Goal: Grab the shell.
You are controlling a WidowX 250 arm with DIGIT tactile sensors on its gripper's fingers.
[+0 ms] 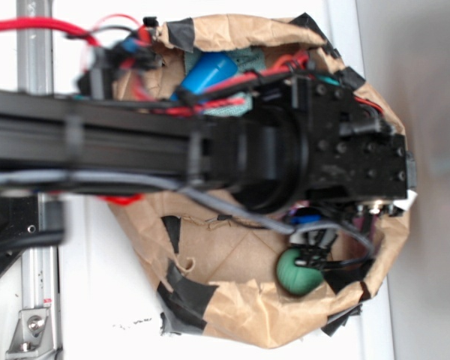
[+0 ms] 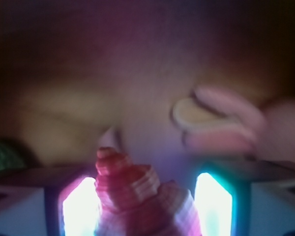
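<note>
The shell (image 2: 137, 191) is a spiral cone with red and white stripes. It stands between my two glowing finger pads (image 2: 81, 206) in the wrist view, tip pointing away from me. My gripper (image 2: 147, 201) is closed around it, with the shell touching the left pad and reaching the right pad lower down. In the exterior view my black arm (image 1: 330, 150) reaches into a brown paper bag (image 1: 232, 300). A finger shows beside the arm there, and the shell is hidden.
A green ball (image 1: 298, 271) lies in the bag near the wrist and shows at the wrist view's left edge (image 2: 2, 155). A blue object (image 1: 210, 71) lies at the bag's far side. A blurred pink and tan looped thing (image 2: 219, 120) lies ahead on the right.
</note>
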